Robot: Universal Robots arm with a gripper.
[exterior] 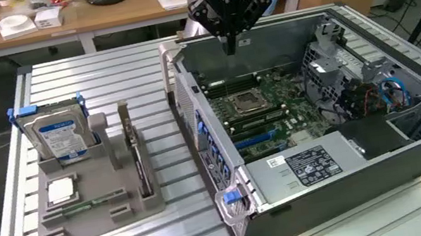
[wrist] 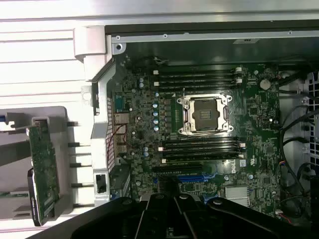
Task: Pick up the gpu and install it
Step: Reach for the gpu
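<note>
The gpu [exterior: 138, 159] stands on edge in a slot of the grey holder [exterior: 95, 221] on the exterior view's left, a thin dark strip seen edge-on. In the wrist view the gpu [wrist: 42, 167] shows a green board face with a dark edge, outside the case wall. My gripper [exterior: 229, 47] hangs shut and holds nothing, above the inside of the open computer case [exterior: 319, 202], well apart from the card. The shut gripper [wrist: 169, 189] also shows dark in the wrist view, over the motherboard [wrist: 144, 114] near its blue expansion slot [wrist: 192, 175].
A hard drive [exterior: 59, 133] with a blue-white label stands upright at the holder's far end. A processor [exterior: 61, 190] and a memory stick [exterior: 80, 208] lie in the holder too. Cables and drive cages [exterior: 369, 94] fill the case's right side. A desk [exterior: 90, 13] stands behind.
</note>
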